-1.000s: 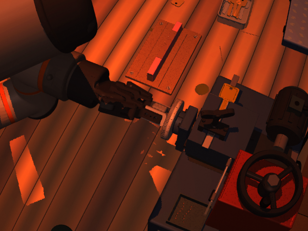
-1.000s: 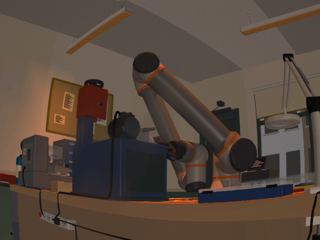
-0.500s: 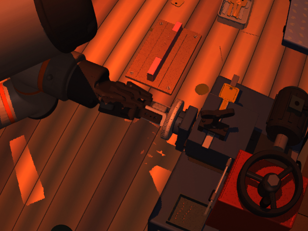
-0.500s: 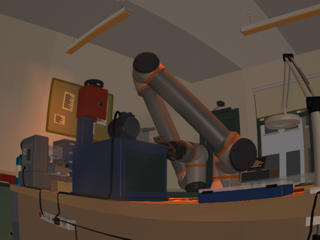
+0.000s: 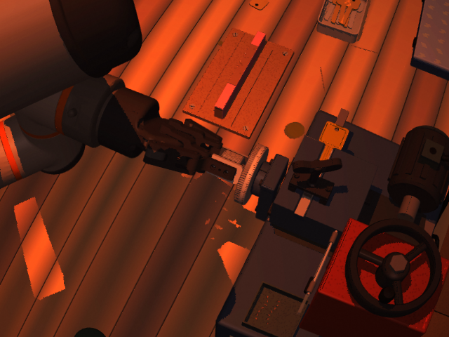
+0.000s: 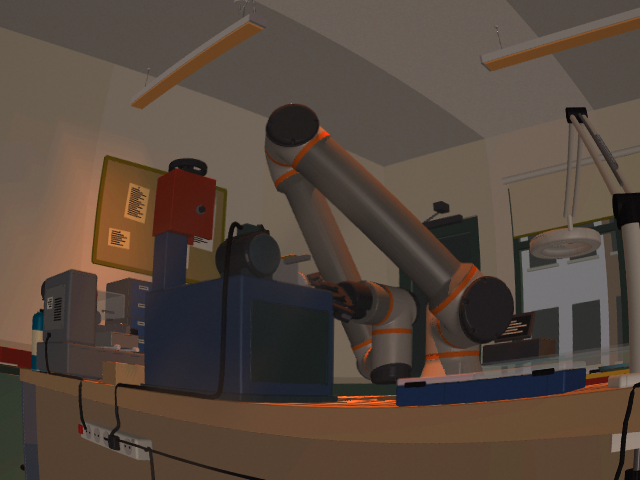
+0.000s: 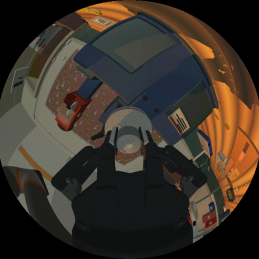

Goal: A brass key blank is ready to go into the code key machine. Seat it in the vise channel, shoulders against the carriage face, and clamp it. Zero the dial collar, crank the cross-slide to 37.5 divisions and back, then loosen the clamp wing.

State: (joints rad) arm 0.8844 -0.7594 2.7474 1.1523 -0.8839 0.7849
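The brass key blank (image 5: 332, 139) lies in the vise channel on the machine's carriage, its bow pointing away from the clamp wing (image 5: 316, 166), which sits across its blade. Left of the carriage, the knurled crank knob (image 5: 232, 158) sticks out from the graduated dial collar (image 5: 250, 173) of the cross-slide. My gripper (image 5: 226, 167) reaches in from the left, and in the wrist camera its two fingers close on either side of the knob (image 7: 128, 140), with the dial collar (image 7: 128, 117) right behind it.
Behind the machine lies a flat orange plate (image 5: 239, 81) with a raised red bar, and a tray of keys (image 5: 342, 16) sits farther back. A motor (image 5: 420, 170) and a red housing with a black handwheel (image 5: 393, 266) stand to the right.
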